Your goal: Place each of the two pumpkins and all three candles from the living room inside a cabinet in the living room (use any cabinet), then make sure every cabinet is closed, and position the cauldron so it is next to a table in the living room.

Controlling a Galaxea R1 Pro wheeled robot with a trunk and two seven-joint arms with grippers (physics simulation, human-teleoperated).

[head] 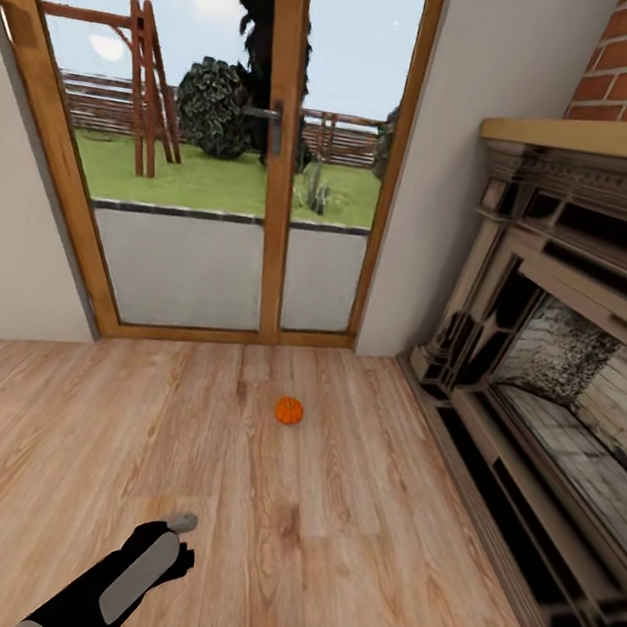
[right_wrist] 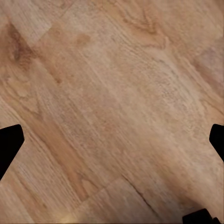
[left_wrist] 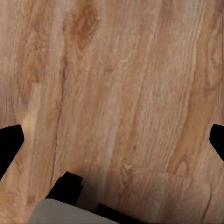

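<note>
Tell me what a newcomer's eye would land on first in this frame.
First the small bright-orange pumpkin, alone on the wooden floor in front of the glass patio door. Next the dark ornate fireplace along the right wall, brick above its mantel. At the bottom edge of the head view both arms hang low; the left end effector and right end effector have their fingers spread wide over bare floorboards.

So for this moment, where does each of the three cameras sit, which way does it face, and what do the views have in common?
Head view: on the robot's head, looking forward and down at the wood floor, a pumpkin, the glass doors and the fireplace; both arms show at the lower edge.
Left wrist view: near the left gripper, facing the floor; its dark fingertips show at both sides, spread wide.
Right wrist view: near the right gripper, facing the floor, fingertips spread likewise.
Shared: the plank floor, in all three views.
</note>
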